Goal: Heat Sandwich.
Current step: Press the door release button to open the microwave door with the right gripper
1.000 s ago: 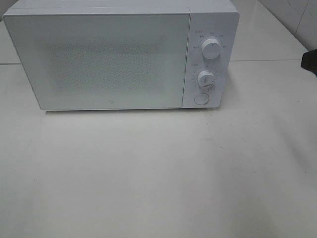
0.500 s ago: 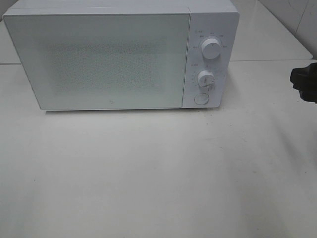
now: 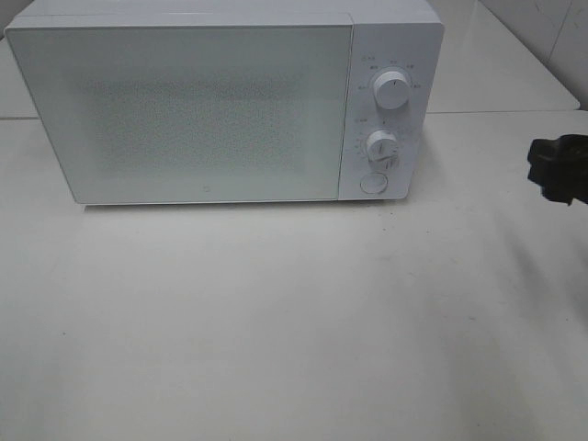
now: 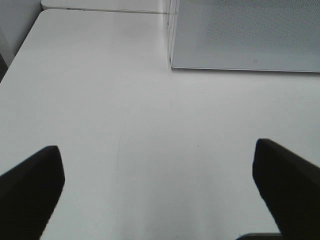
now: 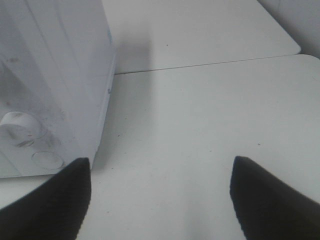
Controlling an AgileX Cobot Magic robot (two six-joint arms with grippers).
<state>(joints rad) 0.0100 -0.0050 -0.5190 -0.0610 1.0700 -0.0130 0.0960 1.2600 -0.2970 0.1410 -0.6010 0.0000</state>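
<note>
At the right edge of the surface (image 3: 276, 322), the right end effector (image 3: 555, 171) has edged in toward the closed microwave (image 3: 184, 110), jaws wide and empty; the left end effector (image 4: 160, 170) is equally wide. No sandwich shows anywhere, so the task looks barely begun.

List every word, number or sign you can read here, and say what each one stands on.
No text here reads clearly.
Marks around the upper dial of the microwave: too small and blurred to read.
Marks around the lower dial: too small and blurred to read.
Small mark low on the door: too small to read.
</note>
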